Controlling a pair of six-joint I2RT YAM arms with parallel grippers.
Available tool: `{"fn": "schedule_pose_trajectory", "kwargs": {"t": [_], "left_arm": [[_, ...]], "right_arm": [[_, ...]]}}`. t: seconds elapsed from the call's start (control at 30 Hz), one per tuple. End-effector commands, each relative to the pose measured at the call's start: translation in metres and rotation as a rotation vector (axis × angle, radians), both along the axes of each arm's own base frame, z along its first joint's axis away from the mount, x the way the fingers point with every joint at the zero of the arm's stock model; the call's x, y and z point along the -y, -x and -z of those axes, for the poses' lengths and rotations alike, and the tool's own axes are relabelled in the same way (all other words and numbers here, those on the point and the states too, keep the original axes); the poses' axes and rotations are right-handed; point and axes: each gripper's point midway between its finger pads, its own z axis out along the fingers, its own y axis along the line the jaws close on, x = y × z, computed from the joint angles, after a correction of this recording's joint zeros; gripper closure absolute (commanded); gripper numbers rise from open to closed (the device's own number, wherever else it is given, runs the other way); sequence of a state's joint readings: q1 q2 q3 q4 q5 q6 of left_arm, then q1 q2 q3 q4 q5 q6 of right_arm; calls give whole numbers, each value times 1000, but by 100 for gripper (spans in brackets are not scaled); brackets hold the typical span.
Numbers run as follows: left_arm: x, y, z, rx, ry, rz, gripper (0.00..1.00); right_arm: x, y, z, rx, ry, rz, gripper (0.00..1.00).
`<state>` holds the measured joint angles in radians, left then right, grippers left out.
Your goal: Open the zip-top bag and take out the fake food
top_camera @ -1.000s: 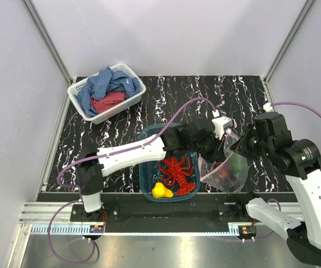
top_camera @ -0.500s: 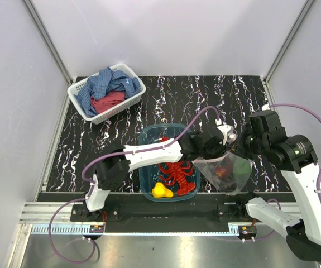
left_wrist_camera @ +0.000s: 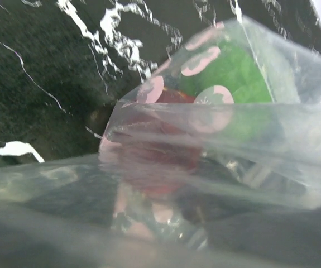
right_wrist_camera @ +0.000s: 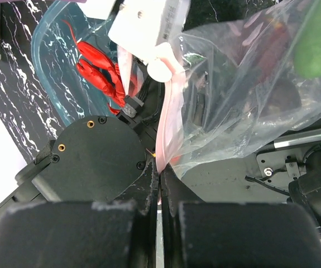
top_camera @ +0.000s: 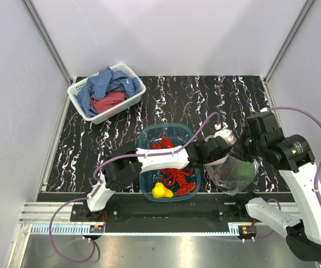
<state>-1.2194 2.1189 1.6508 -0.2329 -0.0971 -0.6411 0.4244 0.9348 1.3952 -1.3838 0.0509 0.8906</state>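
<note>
1. At the near right of the black marbled tabletop [top_camera: 205, 95]: clear crinkly plastic zip-top bag [top_camera: 235, 173], gripped by its pinkish zip strip [right_wrist_camera: 168, 128] in the clamped right claw [right_wrist_camera: 160, 177].
2. At the bag's mouth: left claw [top_camera: 219, 152]; cannot tell whether open or closed.
3. Inside the bag: green plastic pepper [left_wrist_camera: 233, 72], dark red fruit [left_wrist_camera: 160, 153].
4. In the teal translucent tub [top_camera: 166, 127]: red plastic lobster [top_camera: 180, 176], yellow pear [top_camera: 160, 190].

On my overhead feed the table [top_camera: 205, 95] is a black slab veined with white, closed in by pale panels [top_camera: 166, 33] on three sides. Two things sit plainly on it: a white basket [top_camera: 77, 88] in the far left corner, turned at an angle to the edges, and a teal tub [top_camera: 144, 183] near the front edge, about midway across. They are well apart. Just right of the tub is the zip-top bag [top_camera: 235, 174]; I cannot tell whether its bottom touches the surface.
</note>
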Motion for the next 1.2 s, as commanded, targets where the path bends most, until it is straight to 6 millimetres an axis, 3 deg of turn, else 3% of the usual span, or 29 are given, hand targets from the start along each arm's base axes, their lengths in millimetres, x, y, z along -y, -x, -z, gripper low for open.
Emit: {"fn": "schedule_pose_trajectory", "kwargs": {"t": [0.0, 0.03, 0.17, 0.4, 0.57, 0.67, 0.7, 0.77, 0.8, 0.9, 0.93, 1.0, 1.03, 1.17], "left_arm": [[11, -19, 0, 56, 74, -111, 26], [12, -21, 2, 57, 74, -124, 22], [19, -18, 28, 19, 43, -109, 21], [22, -12, 55, -26, 34, -103, 22], [21, -11, 68, -24, 7, -79, 33], [24, -7, 70, -27, 0, -39, 49], [24, -7, 68, -23, -1, -26, 60], [24, -5, 61, -24, 6, -2, 68], [24, -5, 56, -14, 5, 10, 81], [22, -10, 28, 29, 9, 21, 100], [21, -12, 11, 42, 22, 24, 100], [15, -14, -4, 46, 14, 36, 100], [13, -12, -23, 44, 35, 48, 100], [6, -5, -61, -8, 80, 88, 100]], "right_arm": [[-9, -1, -7, 25, -61, -12, 100], [-10, 0, -6, 23, -61, -18, 100], [-8, 4, -2, 12, -56, -21, 100], [-5, 9, 6, 1, -38, -31, 100], [1, 16, 7, 4, -23, -28, 100], [6, 19, 7, 9, -5, -25, 100], [6, 19, 7, 13, -3, -26, 100], [8, 20, 6, 21, 6, -31, 100], [10, 20, 7, 22, 16, -28, 100], [15, 22, 9, 25, 40, -31, 100], [17, 23, 9, 28, 48, -32, 100], [21, 24, 11, 34, 70, -29, 100], [24, 26, 11, 45, 75, -27, 100], [32, 30, 17, 64, 108, -28, 100]]}}
